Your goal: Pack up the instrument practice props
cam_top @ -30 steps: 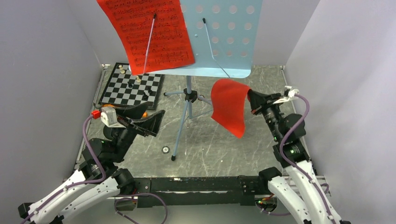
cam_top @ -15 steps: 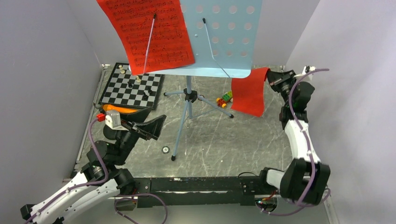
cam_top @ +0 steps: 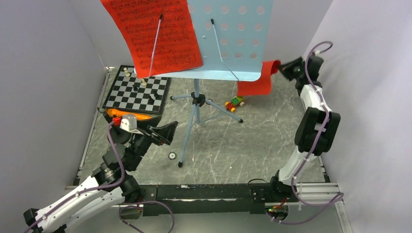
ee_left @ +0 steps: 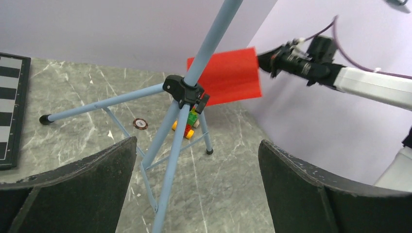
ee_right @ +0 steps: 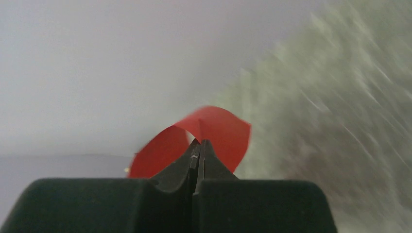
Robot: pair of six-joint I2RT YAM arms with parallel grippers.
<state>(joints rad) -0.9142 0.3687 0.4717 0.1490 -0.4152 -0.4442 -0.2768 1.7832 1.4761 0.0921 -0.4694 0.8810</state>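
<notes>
Grey marble table [cam_top: 233, 145], overhead: right gripper [cam_top: 283, 69] has swung deeper into the far right corner, pinching one red sheet [cam_top: 256, 83]; a second sheet [cam_top: 155, 34] sits on the single blue music stand [cam_top: 233, 39]. Meanwhile left gripper [cam_top: 163, 132] gapes, one orange microphone [cam_top: 127, 114] just beyond it. Left wrist: tripod legs [ee_left: 97, 103] beyond spread fingers. Right wrist: jaws clamped on the red sheet, curled.
</notes>
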